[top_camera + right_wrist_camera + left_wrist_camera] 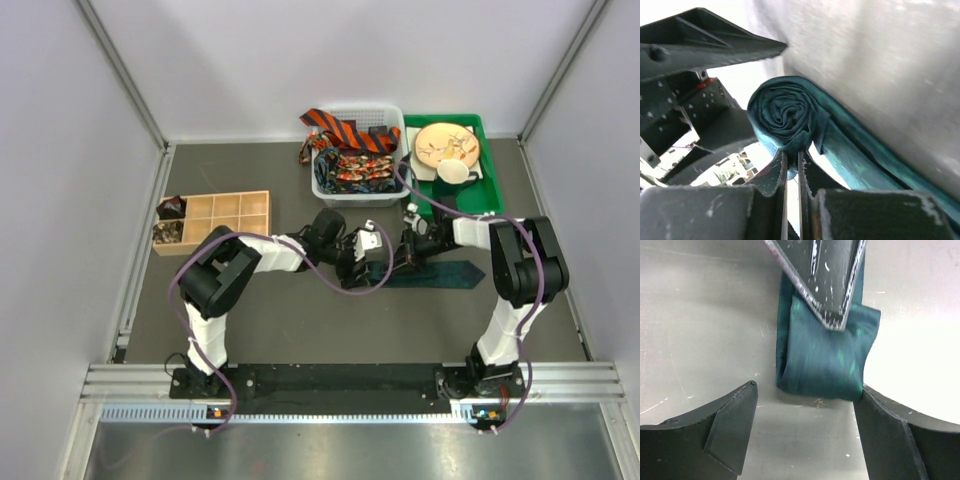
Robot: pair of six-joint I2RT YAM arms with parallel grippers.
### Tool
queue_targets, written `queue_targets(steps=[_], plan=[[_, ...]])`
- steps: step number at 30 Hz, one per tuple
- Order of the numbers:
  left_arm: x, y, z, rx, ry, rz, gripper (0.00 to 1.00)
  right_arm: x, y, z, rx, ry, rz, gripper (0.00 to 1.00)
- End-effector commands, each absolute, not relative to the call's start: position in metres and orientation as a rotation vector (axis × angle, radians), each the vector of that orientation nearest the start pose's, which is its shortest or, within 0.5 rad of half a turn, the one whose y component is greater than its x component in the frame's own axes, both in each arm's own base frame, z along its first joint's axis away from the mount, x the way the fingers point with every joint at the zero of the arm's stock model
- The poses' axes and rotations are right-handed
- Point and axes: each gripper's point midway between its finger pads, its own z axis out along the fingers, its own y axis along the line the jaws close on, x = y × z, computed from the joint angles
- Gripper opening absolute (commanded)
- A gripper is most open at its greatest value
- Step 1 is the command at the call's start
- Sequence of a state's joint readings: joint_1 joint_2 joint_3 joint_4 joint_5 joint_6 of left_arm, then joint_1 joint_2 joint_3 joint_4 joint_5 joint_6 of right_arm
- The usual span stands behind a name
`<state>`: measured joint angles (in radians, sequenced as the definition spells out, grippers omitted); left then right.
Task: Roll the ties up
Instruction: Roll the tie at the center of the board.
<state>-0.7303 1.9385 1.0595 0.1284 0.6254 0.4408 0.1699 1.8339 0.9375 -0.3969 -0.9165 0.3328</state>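
The dark teal tie point(445, 275) lies on the table, its left end wound into a roll point(825, 357) and its unrolled tail running off to the right. My right gripper point(792, 159) is shut on the edge of that spiral roll point(785, 112); its fingers point(832, 285) come down onto the roll from above in the left wrist view. My left gripper point(805, 407) stands open, one finger on each side of the roll's near end, the right finger point(885, 430) close against the fabric. More ties, an orange-and-black striped one point(340, 130) among them, fill the white basket point(322, 185).
A wooden compartment box point(225, 215) sits at the left with rolled ties in its left cells point(168, 222). A green tray point(490, 185) with a plate point(447, 145) and a white cup point(455, 172) stands right of the basket. Purple cables loop off both arms.
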Motion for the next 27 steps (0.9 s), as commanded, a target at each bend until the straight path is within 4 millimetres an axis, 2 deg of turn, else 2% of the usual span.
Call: queue_targets(steps=[1,6,11,17,21,23,26,27], plan=[[0.276,-0.381,0.037,1.484,1.605,-0.995,0.81,0.281,0.158,-0.003,0.035,2.882,1.011,0.0],[0.286,-0.405,0.048,1.458,1.508,-1.037,0.8,0.285,0.151,-0.005,0.039,2.887,0.934,0.0],[0.285,-0.417,0.046,1.472,1.451,-1.078,0.78,0.287,0.146,-0.008,0.047,2.898,0.882,0.0],[0.28,-0.428,0.035,1.487,1.473,-1.082,0.61,0.29,0.142,-0.015,0.057,2.911,0.843,0.0],[0.277,-0.434,0.032,1.484,1.502,-1.076,0.56,0.293,0.147,-0.017,0.052,2.901,0.866,0.0],[0.273,-0.436,0.028,1.499,1.536,-1.075,0.49,0.292,0.152,-0.016,0.034,2.897,0.906,0.0],[0.273,-0.429,0.021,1.533,1.592,-1.008,0.37,0.293,0.159,-0.006,-0.011,2.87,0.974,0.0],[0.267,-0.417,0.009,1.561,1.666,-0.989,0.34,0.291,0.159,-0.003,-0.013,2.871,0.989,0.0]])
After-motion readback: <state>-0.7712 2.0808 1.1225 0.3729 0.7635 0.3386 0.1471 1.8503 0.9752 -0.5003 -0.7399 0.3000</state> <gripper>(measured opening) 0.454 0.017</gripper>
